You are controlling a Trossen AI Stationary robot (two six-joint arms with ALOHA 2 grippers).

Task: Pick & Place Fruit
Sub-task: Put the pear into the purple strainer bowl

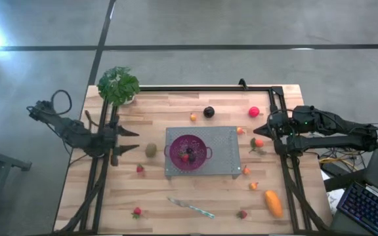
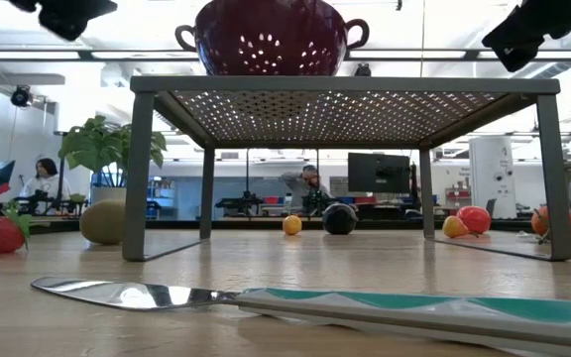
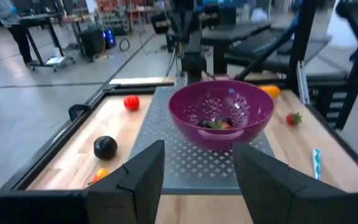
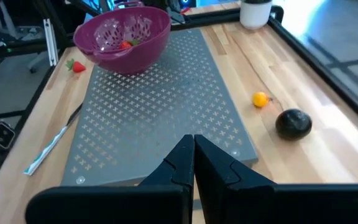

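Note:
A purple colander (image 1: pixel 189 152) stands on a grey perforated stand (image 1: pixel 225 147) at mid-table, with a strawberry and a dark fruit inside (image 3: pixel 215 124). Loose on the wood lie a dark plum (image 1: pixel 209 112), a pink-red ball (image 1: pixel 253 111), a kiwi (image 1: pixel 151 150), strawberries (image 1: pixel 140 168), small orange pieces (image 1: pixel 247 170) and an oblong orange fruit (image 1: pixel 273 203). My left gripper (image 1: pixel 133 139) hangs open and empty left of the stand, above the table. My right gripper (image 1: pixel 261 128) is shut and empty (image 4: pixel 193 152) just right of the stand, above the table.
A silver knife with a teal handle (image 1: pixel 190 207) lies near the front edge. A leafy plant in a white pot (image 1: pixel 118 85) stands at the far left corner. A black frame rail (image 1: pixel 202 88) runs along the far side and the two side edges.

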